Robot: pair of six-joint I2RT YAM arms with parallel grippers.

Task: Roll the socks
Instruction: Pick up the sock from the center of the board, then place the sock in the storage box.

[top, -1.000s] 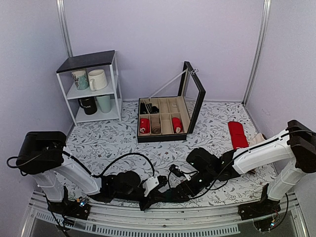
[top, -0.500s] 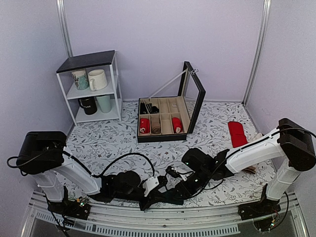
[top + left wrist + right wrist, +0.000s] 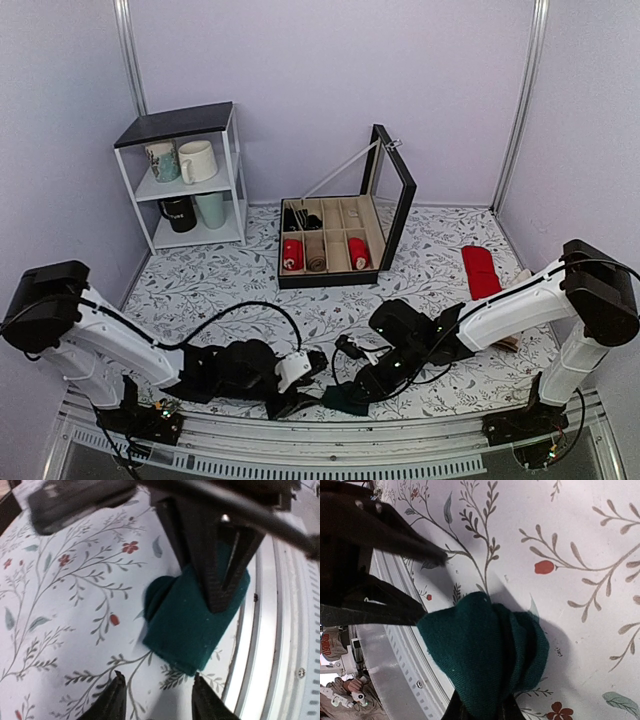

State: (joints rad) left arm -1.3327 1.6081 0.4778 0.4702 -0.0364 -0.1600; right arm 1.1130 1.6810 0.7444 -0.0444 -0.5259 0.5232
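Teal knit, pinched: the right claw (image 3: 480,709) is closed on the dark teal-green fabric socks (image 3: 485,655). Seen from the left wrist, its two black fingers (image 3: 212,570) bite the upper fold of the bundle. The left claw (image 3: 157,700) is about half open and carries nothing, its tips just short of the bundle's near end and not touching it.

Item: socks, one thick wad, partly rolled, with a rounded lobe poking out at one side.

Location: near edge of the bench, on the white floral-print cloth (image 3: 220,280), just beside the ribbed silver metal rail (image 3: 280,630), between the two claws.

Handling, by my estimate: light, soft and compressible, with no stiffness of its own. It is likely to sag and unroll wherever it is not gripped. The knit should give the pads good friction, and nothing about it is fragile.

Best hold, as I judge it: across the full thickness of the roll, catching all layers, not the loose outer flap, which would peel away. The free end facing the left claw looks like the obvious second purchase.

Further out:
- Black compartmented box with propped-open lid (image 3: 330,281), mid-bench, holding red and beige rolls.
- Flat bright red socks (image 3: 482,272), off to the right, well apart.
- White two-tier shelf of mugs (image 3: 180,123), back left.
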